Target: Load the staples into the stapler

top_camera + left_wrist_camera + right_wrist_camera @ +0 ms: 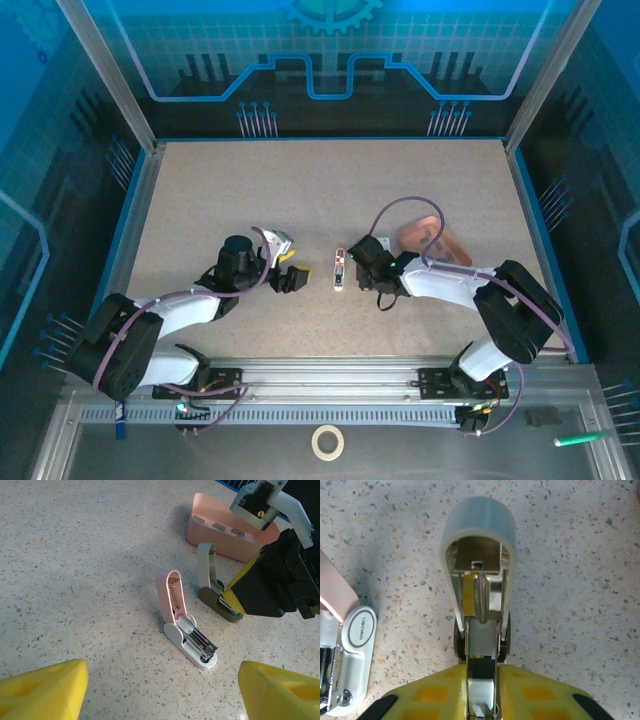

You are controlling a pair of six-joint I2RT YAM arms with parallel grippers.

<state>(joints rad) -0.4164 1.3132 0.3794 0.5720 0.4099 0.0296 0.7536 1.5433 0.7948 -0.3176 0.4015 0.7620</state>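
The white stapler [340, 270] [192, 645] lies between the two grippers with its pink lid swung upright and its metal channel exposed. I cannot tell whether strips lie in that channel. My left gripper [293, 278] [162, 692] hovers open just short of it, gripping nothing. A second, olive-grey stapler [216, 597] [477, 555] sits beside it, lid raised. My right gripper [362, 264] [482, 680] is shut on this second stapler's base, a yellow finger tight against each side. Staples [220, 526] show as small grey strips in slots of a pink holder [225, 540].
The pink holder [432, 243] rests just behind the right gripper. The white stapler's rear end [355, 645] lies close to the left of the right gripper's fingers. A tape roll [327, 441] and a green pen [580, 438] lie on the ledge in front of the arm bases.
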